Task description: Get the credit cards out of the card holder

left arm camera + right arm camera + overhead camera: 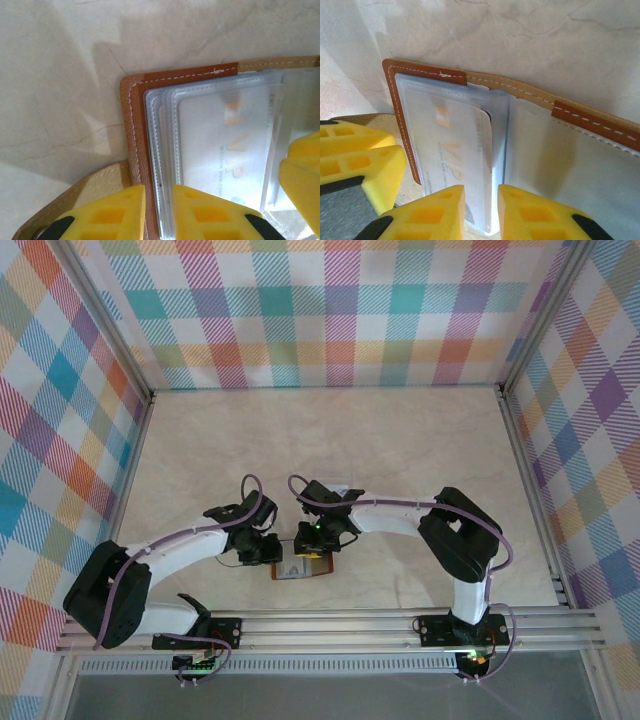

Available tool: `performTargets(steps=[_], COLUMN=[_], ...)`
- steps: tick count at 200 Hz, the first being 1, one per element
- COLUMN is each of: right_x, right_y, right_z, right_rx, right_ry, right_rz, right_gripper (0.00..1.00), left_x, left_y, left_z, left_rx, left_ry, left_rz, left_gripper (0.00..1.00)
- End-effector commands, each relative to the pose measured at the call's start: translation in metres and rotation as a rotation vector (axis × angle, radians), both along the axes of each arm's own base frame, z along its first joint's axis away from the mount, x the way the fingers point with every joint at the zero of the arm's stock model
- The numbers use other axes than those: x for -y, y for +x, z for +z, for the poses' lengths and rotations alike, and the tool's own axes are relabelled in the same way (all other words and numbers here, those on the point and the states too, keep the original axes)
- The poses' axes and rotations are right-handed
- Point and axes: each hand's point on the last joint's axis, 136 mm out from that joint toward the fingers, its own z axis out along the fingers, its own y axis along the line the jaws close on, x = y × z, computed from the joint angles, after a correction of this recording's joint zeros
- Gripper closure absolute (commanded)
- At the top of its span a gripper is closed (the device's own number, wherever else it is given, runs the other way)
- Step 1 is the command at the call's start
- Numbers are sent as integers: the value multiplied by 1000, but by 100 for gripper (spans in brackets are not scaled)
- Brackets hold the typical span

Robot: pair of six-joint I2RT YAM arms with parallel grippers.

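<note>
I count one holder (303,567), lying open on the table (330,430) near its 6 o'clock edge. In it is one card (452,150) that I can make out, pale with gold "VIP" lettering. I also see three layered edges of clear sleeves (164,130) and my two grippers.

My left gripper (158,192) sits at the holder's 9 o'clock. Its fingers are part open astride the stitched brown edge and the sleeve edges, which fill the narrow gap between them. A tan flap of the holder curls out at 7 o'clock in my left wrist view.

My right gripper (481,192) comes in from the holder's 1 o'clock. Its fingers are part open at the card's near end. The card's far corner lies short of its sleeve's top seam.

My two grippers are close to each other, and each wrist view shows the other's yellow finger at its side.

The rail (330,625) runs just beside the holder at 6 o'clock, so there is little room that way. From 9 through 12 to 3 o'clock the table is bare as far as the plaid walls (330,310), save for a pale, card-like thing behind my right gripper.
</note>
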Motion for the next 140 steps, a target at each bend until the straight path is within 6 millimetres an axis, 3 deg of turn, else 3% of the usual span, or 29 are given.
performTargets(steps=[1, 33, 70, 140], right_x=[3, 1, -10, 2], right_y=[-2, -2, -3, -1], right_z=[5, 0, 2, 2], right_rx=[-3, -21, -38, -16], right_ry=[23, 52, 119, 57], right_rz=[18, 8, 13, -10], right_gripper=[75, 76, 77, 76], left_x=[0, 9, 13, -3], left_y=[-3, 2, 2, -5], left_z=[10, 15, 3, -21], left_rx=[3, 0, -23, -56], left_ry=[1, -31, -22, 75], left_rz=[-1, -6, -17, -19], left_gripper=[78, 77, 78, 81])
